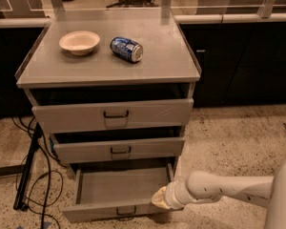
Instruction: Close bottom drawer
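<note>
The bottom drawer (119,187) is the lowest of three grey drawers. It stands pulled far out, an empty shallow tray with a low front panel and a small black handle (126,210). My gripper (160,198) is at the end of the white arm that comes in from the lower right. Its tan tip is moving down by the right end of the drawer's front panel. The middle drawer (119,149) and the top drawer (113,114) each stand slightly out.
A beige bowl (79,42) and a blue can (126,48) on its side lie on the cabinet top (162,66). Black cables and a stand leg (28,166) lie on the speckled floor at the left. Dark cabinets (238,61) stand behind at the right.
</note>
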`<action>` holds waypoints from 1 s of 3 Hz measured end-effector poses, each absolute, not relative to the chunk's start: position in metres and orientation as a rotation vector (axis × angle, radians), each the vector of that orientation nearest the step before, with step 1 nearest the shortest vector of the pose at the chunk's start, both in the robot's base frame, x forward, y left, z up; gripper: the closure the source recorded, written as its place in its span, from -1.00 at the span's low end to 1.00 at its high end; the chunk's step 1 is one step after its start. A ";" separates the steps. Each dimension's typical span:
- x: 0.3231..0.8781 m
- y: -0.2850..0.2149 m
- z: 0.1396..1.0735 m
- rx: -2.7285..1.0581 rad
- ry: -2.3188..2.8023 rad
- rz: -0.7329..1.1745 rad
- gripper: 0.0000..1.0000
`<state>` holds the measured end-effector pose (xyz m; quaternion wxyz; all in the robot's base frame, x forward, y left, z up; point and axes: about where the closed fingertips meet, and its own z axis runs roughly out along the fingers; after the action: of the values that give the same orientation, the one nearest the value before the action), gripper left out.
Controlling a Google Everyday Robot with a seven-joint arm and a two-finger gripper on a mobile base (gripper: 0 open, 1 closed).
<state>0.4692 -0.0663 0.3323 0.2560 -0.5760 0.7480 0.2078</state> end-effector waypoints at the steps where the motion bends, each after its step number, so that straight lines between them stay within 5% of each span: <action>1: 0.467 -0.063 0.293 -1.565 2.078 0.557 1.00; 3: 0.459 -0.057 0.231 -1.566 2.098 0.556 1.00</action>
<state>0.4591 -0.0565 0.2315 0.2307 -0.5693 0.7628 0.2022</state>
